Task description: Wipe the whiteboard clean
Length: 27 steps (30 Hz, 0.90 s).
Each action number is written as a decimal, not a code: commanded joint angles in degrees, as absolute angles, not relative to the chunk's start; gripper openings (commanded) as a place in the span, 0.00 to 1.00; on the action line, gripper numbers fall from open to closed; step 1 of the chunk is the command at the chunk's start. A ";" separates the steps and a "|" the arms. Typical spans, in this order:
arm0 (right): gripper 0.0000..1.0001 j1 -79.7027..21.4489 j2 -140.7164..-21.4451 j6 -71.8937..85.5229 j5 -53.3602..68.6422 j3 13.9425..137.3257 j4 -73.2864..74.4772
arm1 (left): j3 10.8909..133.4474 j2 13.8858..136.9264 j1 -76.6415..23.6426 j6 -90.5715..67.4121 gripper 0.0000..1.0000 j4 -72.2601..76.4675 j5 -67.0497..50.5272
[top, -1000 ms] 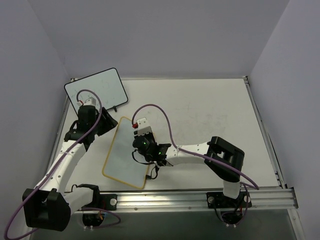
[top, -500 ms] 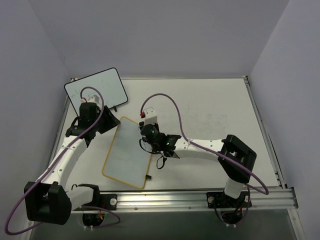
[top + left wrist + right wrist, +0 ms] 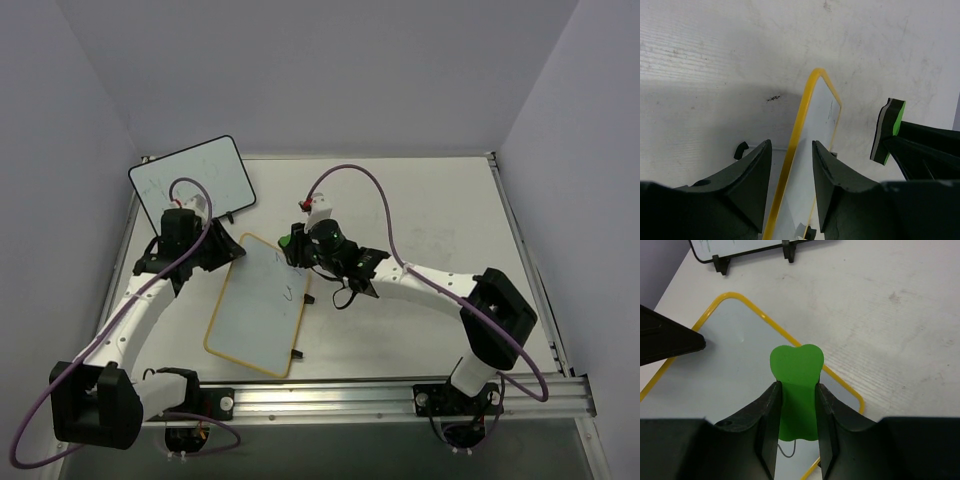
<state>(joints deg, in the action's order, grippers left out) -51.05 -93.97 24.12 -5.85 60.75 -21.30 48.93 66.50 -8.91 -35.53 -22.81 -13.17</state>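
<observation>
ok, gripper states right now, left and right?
Left gripper: open, straddling the whiteboard rim.
Right gripper: shut on the eraser.

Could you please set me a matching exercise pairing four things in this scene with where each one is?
Things:
1. yellow-rimmed whiteboard
2. black-rimmed whiteboard
3. green eraser
4. left gripper

Places:
A. clamped between the jaws of the right gripper
B. at the far left corner of the table
C. jaws on either side of a yellow rim
D. on the table between the two arms

Pairs: 1-D, 2-B, 3-A, 4-C
</observation>
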 commanded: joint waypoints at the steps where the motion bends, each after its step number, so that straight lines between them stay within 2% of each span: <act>1: 0.00 -51.24 -93.34 24.78 -0.88 60.03 -22.76 | 48.60 66.36 -9.14 -35.16 0.46 -20.30 -14.68; 7: 0.00 -51.07 -93.69 25.22 -0.61 58.28 -23.55 | 47.99 66.53 -9.23 -35.07 0.41 -19.87 -14.15; 16: 0.00 -51.06 -97.56 27.16 2.64 58.53 -26.80 | 47.20 66.53 -9.49 -35.16 0.19 -19.25 -13.62; 22: 0.00 -51.50 -100.54 28.12 0.53 60.82 -26.89 | 47.02 66.10 -9.75 -34.98 0.13 -18.63 -13.27; 27: 0.00 -53.96 -99.93 27.86 -5.70 61.26 -25.93 | 46.67 64.95 -9.84 -34.98 0.13 -18.46 -13.36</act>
